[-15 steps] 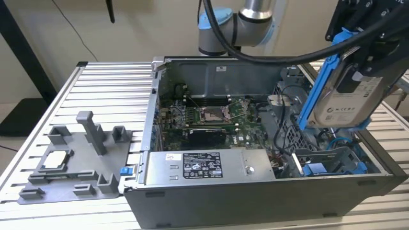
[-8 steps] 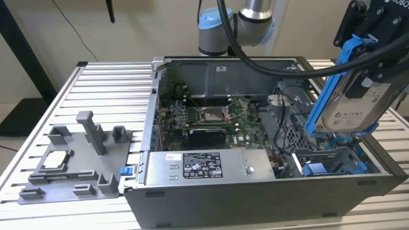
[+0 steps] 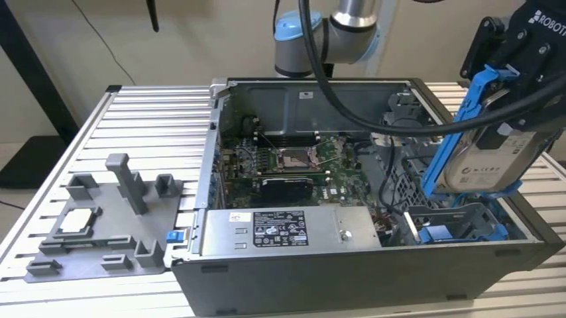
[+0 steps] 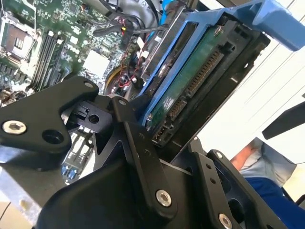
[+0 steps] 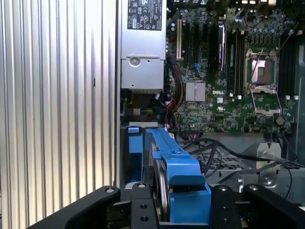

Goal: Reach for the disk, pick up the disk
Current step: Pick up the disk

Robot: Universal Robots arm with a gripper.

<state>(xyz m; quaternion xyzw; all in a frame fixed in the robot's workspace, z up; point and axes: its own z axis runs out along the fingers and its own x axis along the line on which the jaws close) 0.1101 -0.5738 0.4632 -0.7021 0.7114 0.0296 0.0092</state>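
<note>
The disk (image 3: 484, 158), a silver-grey drive with a white label in a bright blue side frame, hangs upright above the open computer case (image 3: 354, 278) at the exterior view's right. My gripper (image 3: 511, 116) comes down from above and is shut on it. In the second wrist view the disk (image 4: 190, 90) shows its green circuit side and connector, with the black fingers (image 4: 138, 143) clamped on its near end. In the first wrist view the blue frame (image 5: 174, 164) runs edge-on between the black finger links of the gripper (image 5: 176, 210).
Under the disk sits a blue drive bay (image 3: 460, 228). The case also holds the motherboard (image 3: 292, 156) and a long grey metal box (image 3: 283, 228). A grey fixture (image 3: 97, 225) lies on the slatted table (image 3: 142, 112). A person's sleeve (image 4: 267, 191) is nearby.
</note>
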